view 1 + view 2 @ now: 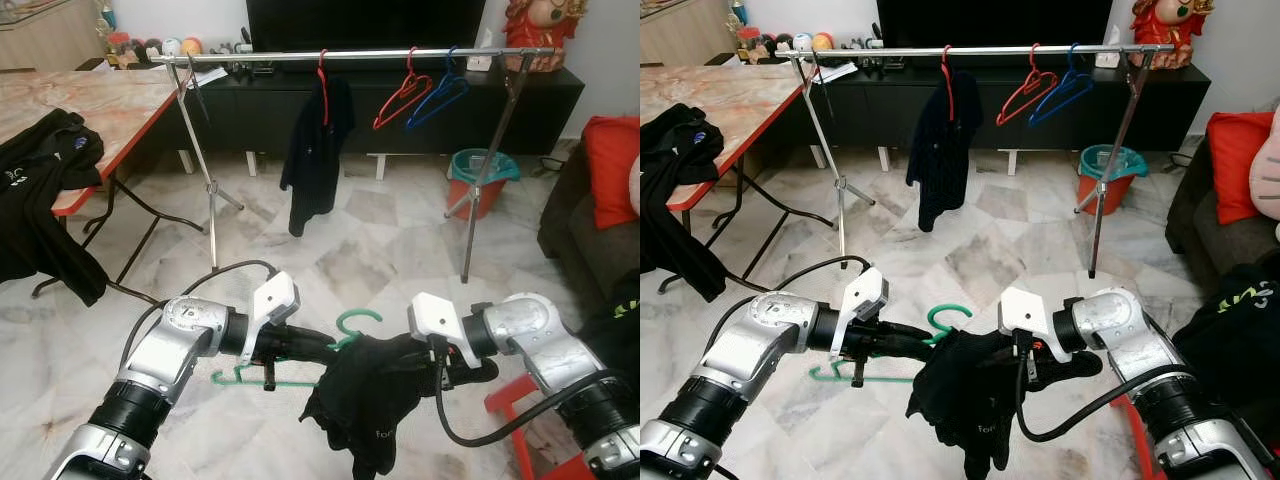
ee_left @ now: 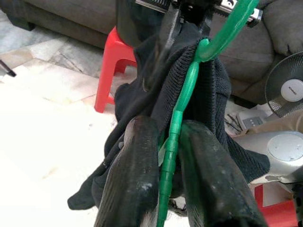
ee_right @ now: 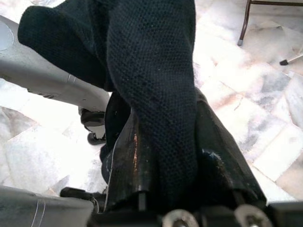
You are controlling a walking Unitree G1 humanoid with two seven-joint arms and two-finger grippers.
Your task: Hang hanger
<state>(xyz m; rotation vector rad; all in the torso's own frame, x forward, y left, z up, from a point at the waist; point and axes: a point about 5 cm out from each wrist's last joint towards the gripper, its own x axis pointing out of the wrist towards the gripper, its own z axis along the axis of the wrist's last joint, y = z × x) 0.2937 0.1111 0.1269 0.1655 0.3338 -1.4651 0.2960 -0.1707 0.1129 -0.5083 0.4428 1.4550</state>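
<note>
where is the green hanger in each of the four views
Left eye view: green hanger low centre, between the two grippers.
Right eye view: low centre-left.
Left wrist view: running up between the left gripper fingers.
Right wrist view: cannot make it out.
Shared landmark: the black garment draped on it.

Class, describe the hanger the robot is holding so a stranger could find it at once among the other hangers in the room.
Start at the silver clothes rail before the TV cabinet, then drop to the robot's two grippers near the floor. Between them is the green hanger, pinched by the left gripper and draped with a black garment. The rail's hangers are red or blue; this one alone is green.
</note>
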